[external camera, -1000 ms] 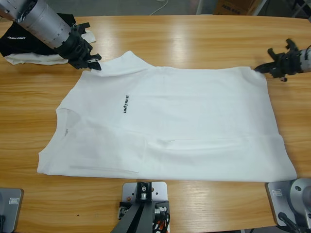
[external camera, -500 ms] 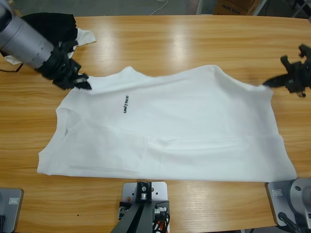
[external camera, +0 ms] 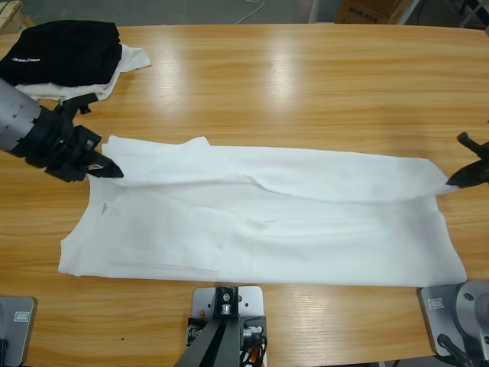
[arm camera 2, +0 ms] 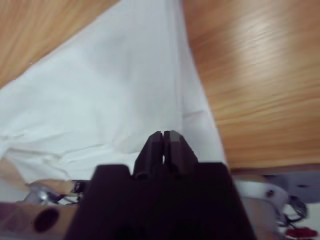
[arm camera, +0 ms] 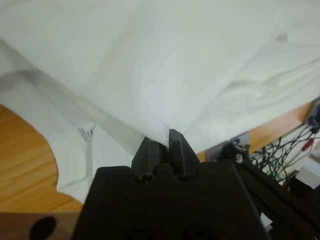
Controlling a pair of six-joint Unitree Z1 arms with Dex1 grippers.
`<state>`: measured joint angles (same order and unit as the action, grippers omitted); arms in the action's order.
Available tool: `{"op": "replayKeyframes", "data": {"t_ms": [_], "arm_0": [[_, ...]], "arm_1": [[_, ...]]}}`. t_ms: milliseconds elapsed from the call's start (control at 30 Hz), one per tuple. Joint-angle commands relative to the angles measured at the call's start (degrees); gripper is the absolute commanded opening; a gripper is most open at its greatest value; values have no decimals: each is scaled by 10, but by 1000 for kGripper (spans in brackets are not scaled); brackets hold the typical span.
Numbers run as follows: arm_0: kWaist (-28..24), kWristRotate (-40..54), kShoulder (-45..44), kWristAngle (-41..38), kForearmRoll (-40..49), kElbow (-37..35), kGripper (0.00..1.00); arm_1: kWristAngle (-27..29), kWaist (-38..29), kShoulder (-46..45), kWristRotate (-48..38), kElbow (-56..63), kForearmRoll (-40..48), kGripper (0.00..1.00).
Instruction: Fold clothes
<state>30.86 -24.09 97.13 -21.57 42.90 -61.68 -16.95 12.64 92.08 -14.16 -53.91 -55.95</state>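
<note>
So the white T-shirt [external camera: 260, 222] is lying across the middle of the desk [external camera: 306, 69], and the big change is that its far edge, which was spread out flat toward 12 o'clock a second ago, is now pulled over toward 6 o'clock. The chest print that was showing is covered up, and the shirt reads as a long band with a doubled layer along the top. Looks to me like the first lengthwise fold is about halfway across, not laid down yet. The left gripper [external camera: 105, 170] sits at the shirt's 9 o'clock end, clamped tight on a pinch of white cloth; in the left wrist view the fabric tents right out of the closed jaws. The right gripper [external camera: 458, 180] is at the 3 o'clock end, also squeezed closed on the corner. A black garment [external camera: 65, 52] on a smaller white one [external camera: 130, 60] sits off at 10 o'clock, well apart.
</note>
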Motion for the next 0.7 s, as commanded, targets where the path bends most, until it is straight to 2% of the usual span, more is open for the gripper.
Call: {"op": "replayKeyframes", "data": {"t_ms": [33,367,700], "arm_0": [[18,-17,-42,-12,-5,47,0],[41,-36,-41,-15,-6,49,0],[41,-40,-35,-15,-19,63,0]], "arm_1": [[32,-4,27,3,-17,-34,0],[32,-2,45,-2,-18,-40,0],[72,-2,39,-41,-18,-74,0]]}}
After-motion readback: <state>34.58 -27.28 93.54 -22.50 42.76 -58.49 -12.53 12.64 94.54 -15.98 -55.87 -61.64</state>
